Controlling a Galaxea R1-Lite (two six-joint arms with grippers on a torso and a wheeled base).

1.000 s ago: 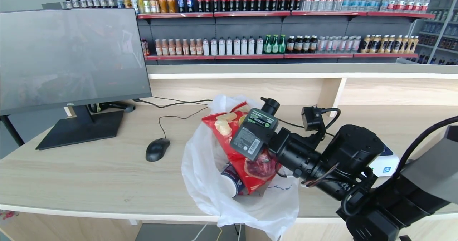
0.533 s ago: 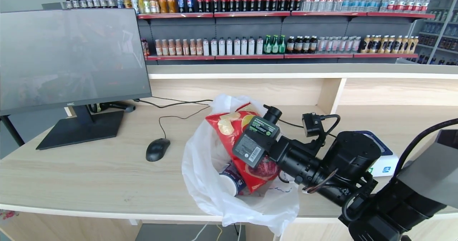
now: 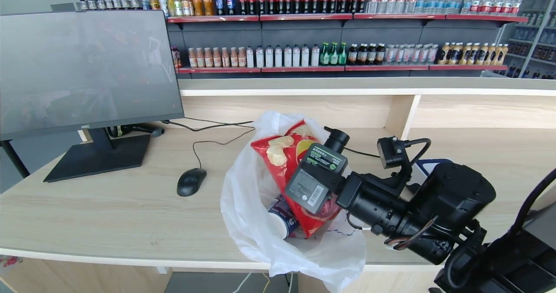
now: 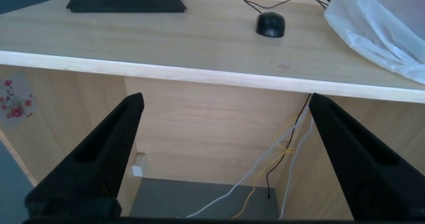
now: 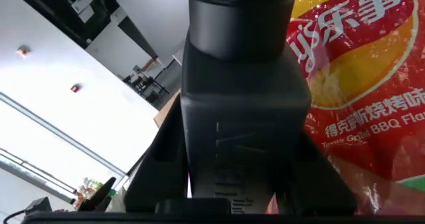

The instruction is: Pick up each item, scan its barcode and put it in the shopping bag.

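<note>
A pale wooden counter (image 3: 108, 214) fills the lower half of the frame. At the left a monitor (image 3: 87, 67) stands on its flat black foot, with a dark object (image 3: 134, 130), perhaps a handheld scanner, just behind. A mouse (image 3: 191, 182) lies left of centre, its cable (image 3: 217, 143) trailing back. A white shopping bag (image 3: 243, 206) sits at centre, overhanging the front edge.

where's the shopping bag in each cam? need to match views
Head view: shopping bag centre, at the near edge of the counter, right of the mouse.
Left wrist view: shopping bag on the counter edge, right of the mouse.
Right wrist view: bag itself unclear; the chip bag inside it shows behind the bottle.
Shared landmark: the mouse, head and left wrist views.
</note>
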